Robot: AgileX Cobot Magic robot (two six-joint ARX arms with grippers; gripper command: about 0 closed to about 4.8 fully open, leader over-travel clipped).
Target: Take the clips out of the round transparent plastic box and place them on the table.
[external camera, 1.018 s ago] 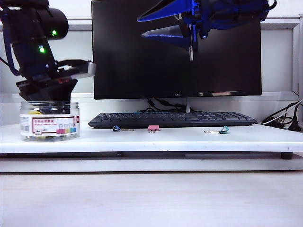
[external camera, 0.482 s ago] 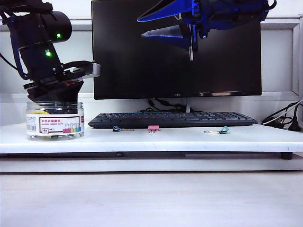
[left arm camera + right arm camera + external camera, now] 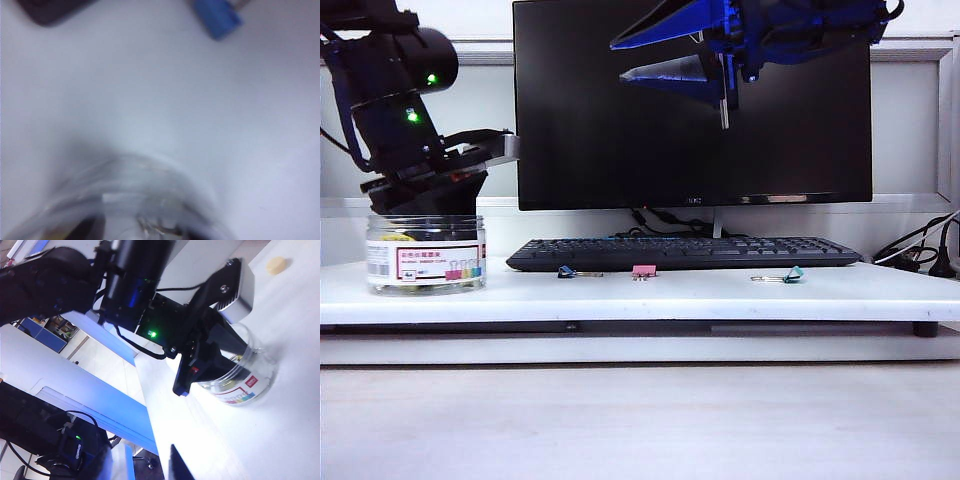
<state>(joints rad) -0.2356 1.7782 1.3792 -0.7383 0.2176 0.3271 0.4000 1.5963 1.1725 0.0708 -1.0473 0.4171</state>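
With the left gripper [image 3: 425, 205] sunk into the squat clear plastic jar [image 3: 425, 262] at the white table's [image 3: 720, 295] left end (grip unreadable; the right gripper [image 3: 665, 55] hangs parted high above the keyboard), lifting could drag the jar over.

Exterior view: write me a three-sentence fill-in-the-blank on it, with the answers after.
1. The left gripper is down inside the round transparent plastic box, which stands at the ____ end of the table.
2. The clip between the blue clip and the teal clip is ____.
3. The right gripper hangs in front of the ____.

Answers: left; pink; monitor
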